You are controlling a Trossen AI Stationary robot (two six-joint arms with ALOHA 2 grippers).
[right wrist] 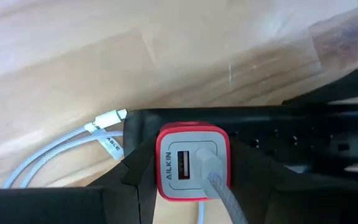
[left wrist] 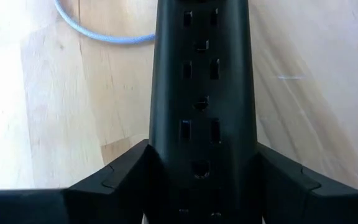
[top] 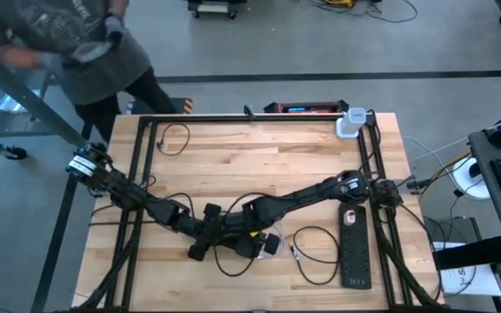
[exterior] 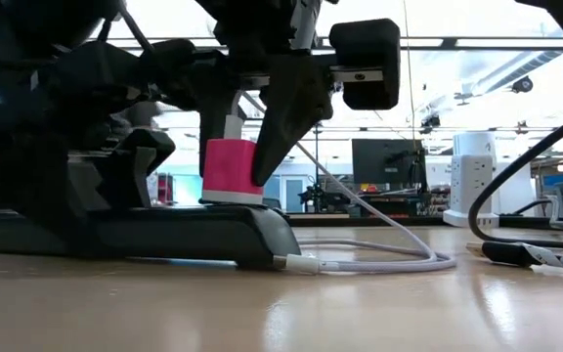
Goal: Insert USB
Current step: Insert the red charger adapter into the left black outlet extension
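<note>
Your right gripper [right wrist: 194,186] is closed on the little pink charger block [right wrist: 192,160]. Its two dark fingers squeeze the block from both sides, so it cannot tip over. In the low view, the block [exterior: 231,170] sits at the left of the middle of the frame, right on top of the black power strip [exterior: 164,235]. It looks pushed in, or almost in. I cannot tell if the prongs are all the way down.

A grey braided cable [right wrist: 225,198] is already plugged into one of the block's two USB holes. The other hole beside it is empty. The cable runs away in a loop across the wooden table [exterior: 360,313], toward the right side of the low view.

Your left gripper [left wrist: 201,186] holds the same black power strip [left wrist: 201,93]. Its fingers hug both sides of the strip at the bottom of the left wrist view. I think that is to keep the strip from sliding while the other arm pushes down.

From above, both arms meet at the lower middle of the table [top: 233,165]. A second black power strip [top: 355,246] lies at the lower right, not touched. A white power tower [top: 351,123] stands at the top right edge. A person [top: 68,43] stands at the upper left, off the table.

If the block is not fully seated, you will likely need one more straight push down.
</note>
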